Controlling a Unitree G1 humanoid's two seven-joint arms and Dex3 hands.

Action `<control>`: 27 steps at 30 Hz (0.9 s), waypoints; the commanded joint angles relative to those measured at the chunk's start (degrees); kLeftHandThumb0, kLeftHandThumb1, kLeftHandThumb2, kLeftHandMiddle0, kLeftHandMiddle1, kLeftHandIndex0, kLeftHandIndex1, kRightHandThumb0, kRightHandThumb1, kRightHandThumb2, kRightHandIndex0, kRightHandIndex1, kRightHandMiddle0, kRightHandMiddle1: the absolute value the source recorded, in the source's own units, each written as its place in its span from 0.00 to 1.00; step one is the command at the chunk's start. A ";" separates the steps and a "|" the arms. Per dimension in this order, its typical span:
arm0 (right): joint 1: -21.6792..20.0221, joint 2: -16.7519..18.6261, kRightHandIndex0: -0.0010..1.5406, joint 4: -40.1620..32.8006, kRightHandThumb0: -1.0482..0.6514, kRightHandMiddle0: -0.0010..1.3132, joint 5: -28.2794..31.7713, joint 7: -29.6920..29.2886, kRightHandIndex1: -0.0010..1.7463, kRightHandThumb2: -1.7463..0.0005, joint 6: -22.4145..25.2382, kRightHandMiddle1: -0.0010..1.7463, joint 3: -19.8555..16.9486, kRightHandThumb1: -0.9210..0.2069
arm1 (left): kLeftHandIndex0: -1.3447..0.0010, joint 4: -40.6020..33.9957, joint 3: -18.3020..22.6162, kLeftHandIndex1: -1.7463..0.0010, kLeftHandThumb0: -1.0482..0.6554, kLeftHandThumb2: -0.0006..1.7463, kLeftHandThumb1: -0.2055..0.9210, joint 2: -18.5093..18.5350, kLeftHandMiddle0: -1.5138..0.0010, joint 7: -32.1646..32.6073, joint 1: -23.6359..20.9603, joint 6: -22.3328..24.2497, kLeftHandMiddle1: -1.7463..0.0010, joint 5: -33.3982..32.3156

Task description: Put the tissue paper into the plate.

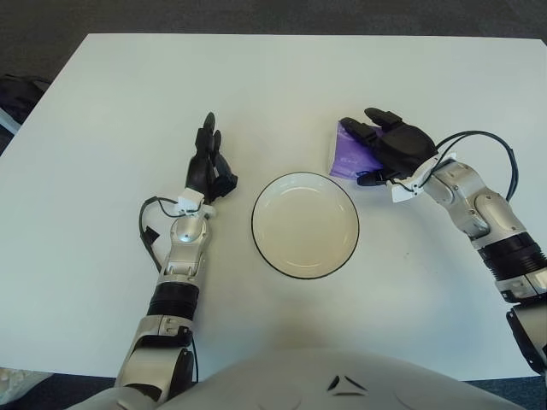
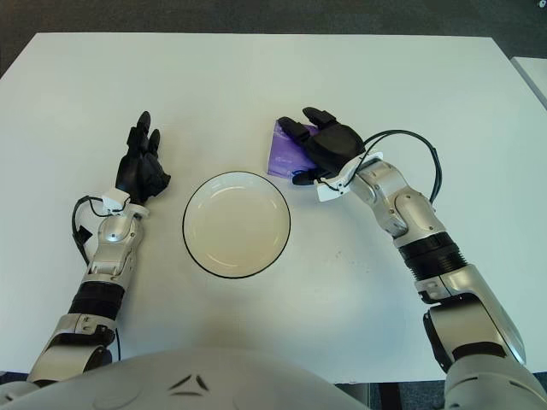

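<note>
Purple tissue pack (image 1: 346,155) under my right hand (image 1: 395,150)
Fingers draped over it, grip unclear; pack at 1 o'clock of plate (image 1: 305,225).

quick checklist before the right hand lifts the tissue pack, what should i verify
1. Right hand over the purple tissue pack: ok, its fingers cover most of the pack.
2. Fingers closed firmly on the pack: cannot tell, they drape over it but the grip is hidden.
3. Pack lying flat on the white table: ok.
4. Plate empty and ready to take the pack: ok.
5. Path from pack to plate unobstructed: ok, the plate sits just beside the pack on the robot's left.
6. Left hand out of the way: ok, it shows left of the plate, holding nothing.
</note>
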 commanded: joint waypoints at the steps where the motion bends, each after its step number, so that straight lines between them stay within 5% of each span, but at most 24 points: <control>1: 0.58 0.05 0.00 1.28 0.00 0.00 -1.18 0.82 0.00 0.67 -0.36 0.00 1.60 0.00 | 1.00 3.01 0.06 0.90 0.08 0.63 1.00 -0.25 0.87 -0.35 5.10 3.75 1.00 -0.04; 23: 1.65 0.76 0.02 3.01 0.00 0.00 1.34 1.24 0.01 0.69 0.32 0.00 2.63 0.00 | 1.00 2.86 0.01 0.90 0.08 0.63 1.00 -0.19 0.88 -0.29 5.12 3.58 1.00 0.12; 26: 2.43 2.19 0.15 3.06 0.01 0.00 3.80 0.77 0.06 0.80 1.59 0.21 1.42 0.00 | 1.00 2.97 0.03 0.89 0.08 0.63 1.00 -0.27 0.88 -0.27 5.01 3.52 1.00 0.06; 27: 2.69 2.60 0.21 2.90 0.04 0.02 4.43 0.78 0.32 0.85 2.10 0.48 1.04 0.02 | 1.00 2.96 0.04 0.89 0.08 0.63 1.00 -0.31 0.88 -0.24 5.01 3.53 1.00 0.05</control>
